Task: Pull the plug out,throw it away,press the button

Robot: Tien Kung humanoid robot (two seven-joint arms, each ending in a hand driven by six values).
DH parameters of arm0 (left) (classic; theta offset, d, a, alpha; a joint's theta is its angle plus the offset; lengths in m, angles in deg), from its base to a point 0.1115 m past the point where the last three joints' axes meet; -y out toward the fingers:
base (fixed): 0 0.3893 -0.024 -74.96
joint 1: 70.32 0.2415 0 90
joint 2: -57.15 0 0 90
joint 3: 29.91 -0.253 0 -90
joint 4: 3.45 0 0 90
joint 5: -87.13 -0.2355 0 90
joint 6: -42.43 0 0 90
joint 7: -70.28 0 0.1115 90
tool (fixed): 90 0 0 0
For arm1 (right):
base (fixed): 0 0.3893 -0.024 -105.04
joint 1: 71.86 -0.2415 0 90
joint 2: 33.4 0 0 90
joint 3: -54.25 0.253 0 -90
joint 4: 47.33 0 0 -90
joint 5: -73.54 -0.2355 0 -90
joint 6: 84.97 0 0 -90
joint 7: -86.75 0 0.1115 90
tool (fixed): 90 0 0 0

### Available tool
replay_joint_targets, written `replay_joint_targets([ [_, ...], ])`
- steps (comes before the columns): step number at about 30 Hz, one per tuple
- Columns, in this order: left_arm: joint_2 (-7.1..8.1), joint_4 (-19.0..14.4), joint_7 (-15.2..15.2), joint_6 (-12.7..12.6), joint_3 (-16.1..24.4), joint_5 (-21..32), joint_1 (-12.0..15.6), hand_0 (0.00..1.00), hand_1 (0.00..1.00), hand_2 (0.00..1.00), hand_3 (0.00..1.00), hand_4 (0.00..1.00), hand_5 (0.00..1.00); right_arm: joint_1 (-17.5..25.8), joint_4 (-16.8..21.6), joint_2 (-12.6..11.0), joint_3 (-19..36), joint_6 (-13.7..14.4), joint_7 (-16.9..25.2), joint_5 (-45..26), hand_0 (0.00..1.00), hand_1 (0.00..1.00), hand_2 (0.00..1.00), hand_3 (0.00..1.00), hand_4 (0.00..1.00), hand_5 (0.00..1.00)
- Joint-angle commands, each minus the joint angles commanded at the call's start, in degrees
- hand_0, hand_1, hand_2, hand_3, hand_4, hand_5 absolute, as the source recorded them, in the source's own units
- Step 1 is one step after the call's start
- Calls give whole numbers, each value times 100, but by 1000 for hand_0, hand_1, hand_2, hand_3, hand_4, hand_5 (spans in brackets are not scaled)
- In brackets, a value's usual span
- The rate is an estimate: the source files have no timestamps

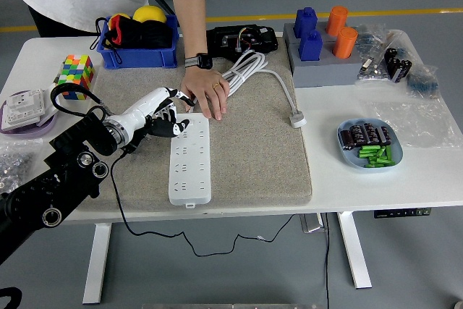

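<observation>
A white power strip (190, 158) lies lengthwise on the grey mat (253, 150). My left hand (168, 115) reaches in from the left, its fingers partly open and holding nothing. Its dark fingertips (181, 125) rest at the strip's far left corner. The black plug is mostly hidden under my wrist. Its thin black cable (113, 187) runs off the mat's front edge and hangs below the table. A person's hand (206, 95) lies flat on the mat just beyond the strip's far end. The right arm is out of view.
The strip's coiled white cord (246, 70) ends in a white plug (297, 119). A blue bin (137, 37), a colour cube (75, 75) and a black device (242, 37) stand behind. To the right are a grey block stand (322, 63) and a blue dish (369, 144).
</observation>
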State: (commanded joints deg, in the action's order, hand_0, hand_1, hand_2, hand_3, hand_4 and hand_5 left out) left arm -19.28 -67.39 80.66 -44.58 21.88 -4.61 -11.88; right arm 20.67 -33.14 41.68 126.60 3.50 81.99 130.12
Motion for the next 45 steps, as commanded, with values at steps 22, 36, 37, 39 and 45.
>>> replay_joint_targets([
  [22,-230,659,476,86,-567,-21,-438,19,15,85,638,8,2,-4,3,-15,-48,-1,0,-19,728,680,659,645,747,598],
  [36,-277,1017,543,84,-766,-24,-568,19,16,86,637,13,2,3,-3,-41,-77,4,2,-22,728,680,658,644,747,597],
  [37,-274,1026,545,87,-790,-20,-569,19,16,86,637,13,2,5,-4,-42,-81,4,1,-23,728,680,658,644,747,597],
  [39,-262,1037,551,98,-842,-4,-571,19,16,86,637,13,2,8,-3,-42,-89,4,2,-25,728,680,658,644,747,597],
  [45,-239,988,529,101,-895,20,-569,19,16,86,637,14,2,3,6,-46,-108,5,5,-27,728,680,658,644,746,598],
])
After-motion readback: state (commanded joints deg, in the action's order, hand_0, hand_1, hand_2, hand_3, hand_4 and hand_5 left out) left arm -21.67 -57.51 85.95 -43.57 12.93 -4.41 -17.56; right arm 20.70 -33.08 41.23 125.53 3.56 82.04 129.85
